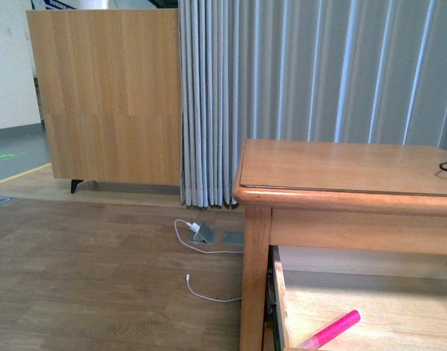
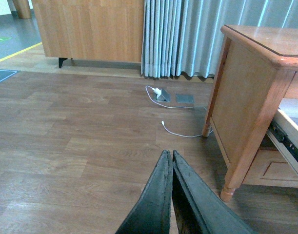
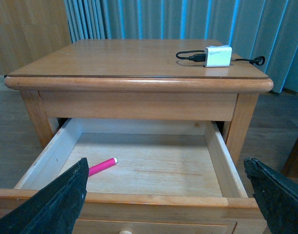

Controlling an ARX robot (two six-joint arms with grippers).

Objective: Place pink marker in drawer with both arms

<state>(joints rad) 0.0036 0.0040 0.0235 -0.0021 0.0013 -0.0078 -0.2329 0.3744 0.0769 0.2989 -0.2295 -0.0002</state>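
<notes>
The pink marker (image 1: 333, 329) lies flat on the floor of the pulled-out wooden drawer (image 1: 282, 292), near its left wall. In the right wrist view the marker (image 3: 102, 166) rests inside the drawer (image 3: 139, 200), and the pale knob just shows at the bottom edge. My right gripper (image 3: 165, 168) is open in front of the drawer, its fingers spread apart and holding nothing. My left gripper (image 2: 172, 153) is shut and empty, low over the wood floor to the left of the cabinet (image 2: 246, 87).
A white charger (image 3: 218, 56) with a black cable sits on the cabinet top. On the floor left of the cabinet lie a white cable and plug (image 1: 201, 232) beside a floor socket. Grey curtains and a wooden partition (image 1: 106, 95) stand behind.
</notes>
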